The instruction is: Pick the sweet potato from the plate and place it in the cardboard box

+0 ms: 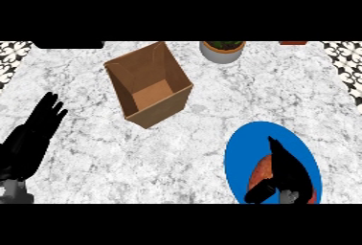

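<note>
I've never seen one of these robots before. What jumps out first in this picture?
The bright blue plate at the lower right catches the eye first, with the robot's black right hand over an orange-brown sweet potato lying on it. Next comes the open cardboard box standing on the marble counter at upper centre. The left hand rests open at the left edge, fingers up.

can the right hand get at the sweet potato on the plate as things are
Probably yes: the right hand is already over the sweet potato on the blue plate, with nothing between them.
</note>
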`<action>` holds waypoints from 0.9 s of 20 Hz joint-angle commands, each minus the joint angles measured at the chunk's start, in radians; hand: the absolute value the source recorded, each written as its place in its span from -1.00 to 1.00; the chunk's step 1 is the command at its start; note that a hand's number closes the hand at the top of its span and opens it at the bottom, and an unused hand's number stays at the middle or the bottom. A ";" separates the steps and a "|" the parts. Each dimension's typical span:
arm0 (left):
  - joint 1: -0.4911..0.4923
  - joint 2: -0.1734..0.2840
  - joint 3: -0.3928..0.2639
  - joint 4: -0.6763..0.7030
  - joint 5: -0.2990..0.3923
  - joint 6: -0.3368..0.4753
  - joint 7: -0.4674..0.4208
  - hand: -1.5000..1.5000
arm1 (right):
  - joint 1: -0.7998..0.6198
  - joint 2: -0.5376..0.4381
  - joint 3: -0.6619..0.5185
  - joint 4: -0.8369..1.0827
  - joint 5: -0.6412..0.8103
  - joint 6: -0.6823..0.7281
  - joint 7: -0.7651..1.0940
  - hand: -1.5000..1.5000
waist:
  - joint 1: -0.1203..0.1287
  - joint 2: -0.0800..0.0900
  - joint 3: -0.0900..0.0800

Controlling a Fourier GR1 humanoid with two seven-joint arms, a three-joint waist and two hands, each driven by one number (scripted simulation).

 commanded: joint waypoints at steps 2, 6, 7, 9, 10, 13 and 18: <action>-0.045 -0.010 0.034 0.070 -0.007 -0.038 -0.014 0.00 | 0.014 -0.012 -0.007 -0.056 0.035 0.037 0.039 1.00 | -0.003 0.000 0.000; -0.031 -0.008 0.055 -0.002 0.000 -0.049 0.052 0.00 | 0.030 -0.020 -0.013 -0.026 0.057 -0.011 -0.079 1.00 | -0.001 0.000 0.000; -0.089 -0.041 0.027 0.074 -0.048 -0.007 -0.008 0.00 | -0.008 0.028 0.054 -0.049 0.114 0.009 0.023 1.00 | -0.002 0.000 0.000; 0.001 -0.022 0.062 -0.020 -0.017 -0.054 0.030 0.00 | 0.022 0.000 0.014 -0.006 0.100 -0.020 -0.076 1.00 | 0.000 -0.001 0.000; -0.040 -0.009 0.080 0.048 -0.027 -0.077 -0.016 0.00 | -0.018 0.010 0.004 -0.028 0.092 0.017 -0.044 1.00 | -0.001 0.000 0.000; -0.032 -0.015 0.033 0.034 -0.034 -0.075 -0.008 0.00 | -0.191 0.098 0.248 0.142 0.161 -0.072 0.074 1.00 | 0.052 0.007 -0.001; -0.115 -0.047 -0.043 0.021 -0.036 -0.095 0.007 0.00 | -0.406 0.101 0.359 0.251 0.112 -0.051 0.041 1.00 | 0.190 0.043 -0.002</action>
